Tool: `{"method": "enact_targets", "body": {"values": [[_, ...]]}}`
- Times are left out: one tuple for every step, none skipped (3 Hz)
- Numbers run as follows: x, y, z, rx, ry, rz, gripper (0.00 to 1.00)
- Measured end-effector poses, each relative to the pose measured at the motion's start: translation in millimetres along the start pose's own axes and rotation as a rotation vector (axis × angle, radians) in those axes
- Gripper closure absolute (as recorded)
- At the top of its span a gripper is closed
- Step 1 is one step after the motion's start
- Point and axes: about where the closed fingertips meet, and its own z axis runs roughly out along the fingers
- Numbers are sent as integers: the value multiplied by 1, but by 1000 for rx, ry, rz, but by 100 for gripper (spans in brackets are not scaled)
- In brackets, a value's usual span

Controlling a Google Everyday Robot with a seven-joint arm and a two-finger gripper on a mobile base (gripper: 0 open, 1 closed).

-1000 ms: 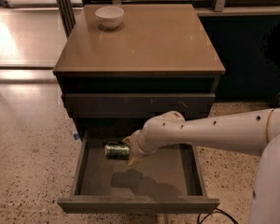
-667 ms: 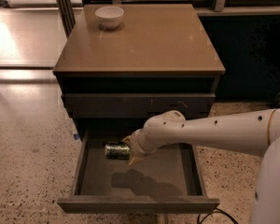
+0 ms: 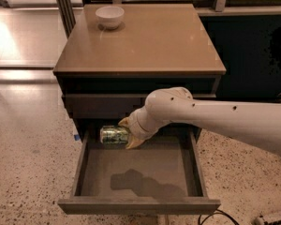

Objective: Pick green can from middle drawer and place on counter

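The green can point(image 3: 113, 135) lies on its side in the air, held at its right end by my gripper point(image 3: 127, 133). The pale fingers point(image 3: 134, 143) are closed above and below the can's end. The can hangs above the back left part of the open middle drawer point(image 3: 138, 204), and its shadow falls on the drawer's flat grey floor point(image 3: 145, 170). My white arm point(image 3: 215, 116) reaches in from the right. The tan-brown counter point(image 3: 145, 41) lies above, at the cabinet's top.
A white bowl point(image 3: 109, 17) stands at the counter's back left corner. A shut drawer front point(image 3: 98, 104) sits just above the can. Speckled floor point(image 3: 28, 163) surrounds the cabinet. A dark wall point(image 3: 253, 50) is at the right.
The can and my gripper have risen from near the drawer floor to just under the upper drawer front. The drawer and bowl have not moved.
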Motion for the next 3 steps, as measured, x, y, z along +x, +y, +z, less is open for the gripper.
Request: {"method": "enact_targets", "body": {"values": [[-20,-44,-62,40,-20,-74,100],[-26,-71,-100,82,-13,-104,100],[-26,-71,-100,82,-13,-104,100]]}}
